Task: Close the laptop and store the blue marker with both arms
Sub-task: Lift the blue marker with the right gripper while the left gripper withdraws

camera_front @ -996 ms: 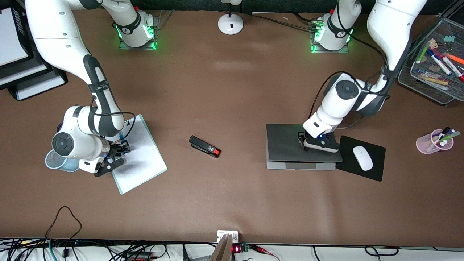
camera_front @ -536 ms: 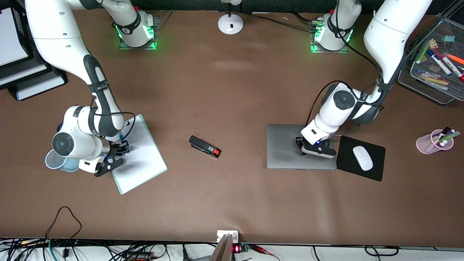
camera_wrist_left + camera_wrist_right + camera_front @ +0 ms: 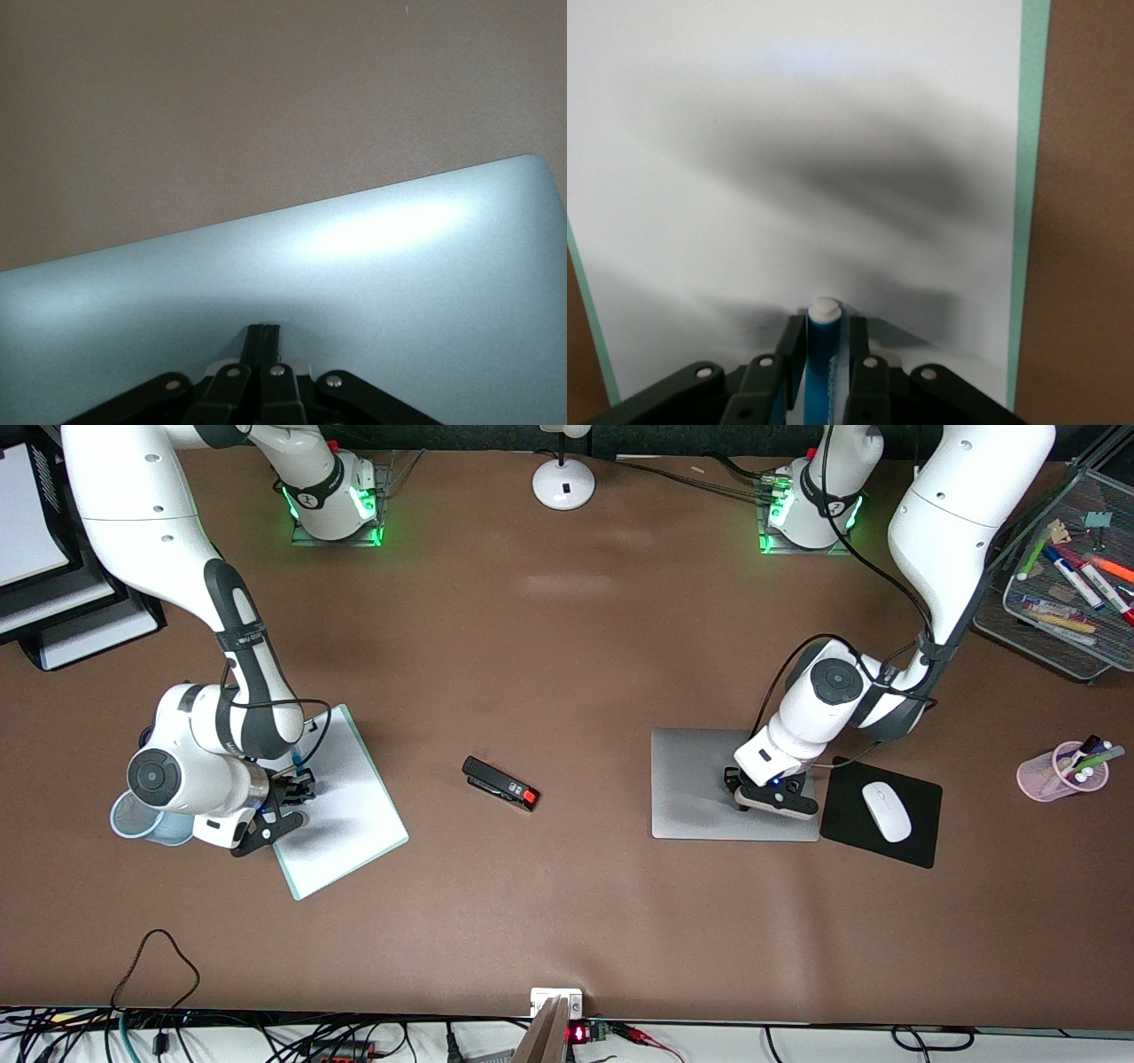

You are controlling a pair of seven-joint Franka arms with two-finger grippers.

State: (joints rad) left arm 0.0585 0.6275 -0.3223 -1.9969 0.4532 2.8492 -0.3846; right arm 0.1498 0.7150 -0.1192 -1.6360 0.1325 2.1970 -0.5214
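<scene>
The left end effector (image 3: 742, 786), its fingers (image 3: 263, 341) pressed fully together, rests on the lid of the laptop (image 3: 700, 784), which we see lying flat and closed on the brown surface (image 3: 567, 646) toward the left arm's end. Just beside the laptop, a black mouse pad (image 3: 921, 841) carries a white mouse (image 3: 886, 811); a pink cup (image 3: 1059, 773) of mixed markers stands nearer the surface's edge at that end. The right end effector (image 3: 299, 784) sits low over a white pad (image 3: 345, 815) with a green border, at the right arm's end. In the right wrist view we see its fingers (image 3: 788, 354) on either side of the blue marker (image 3: 824, 354), whose white tip points outward; whether they are clamped on it yet, we cannot tell. A black stapler (image 3: 500, 783) lies between pad and laptop.
</scene>
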